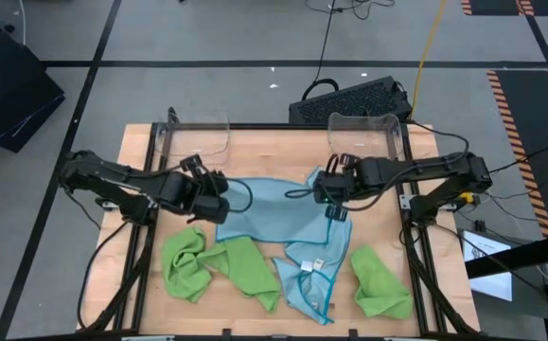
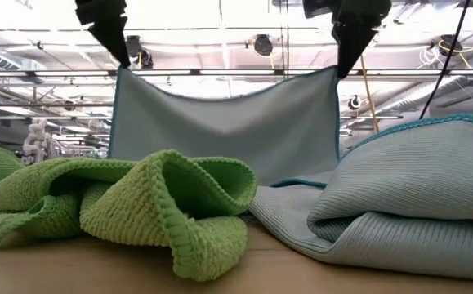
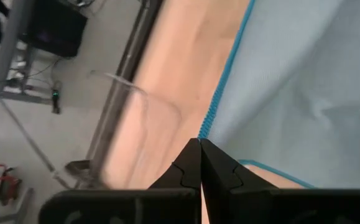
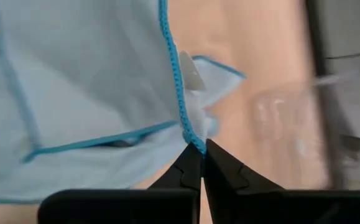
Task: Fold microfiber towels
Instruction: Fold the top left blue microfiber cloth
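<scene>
I had a blue towel (image 2: 224, 122) lifted off the counter (image 1: 264, 142) and stretched between my arms, left fingers (image 3: 199, 163) clamped on one top corner, right fingers (image 4: 198, 163) on the other. Next I judged it needed laying flat for the fold. Crumpled green towels (image 1: 219, 267), another blue one (image 1: 311, 270) and two clear bins (image 1: 368, 133) crowded the landing space.

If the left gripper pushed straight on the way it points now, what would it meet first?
Probably the light blue microfiber towel itself: the left gripper is shut on its teal-edged corner, and the hanging cloth fills most of the way ahead. Beyond it lies the wooden table, near a clear plastic bin, though depth is unclear.
</scene>
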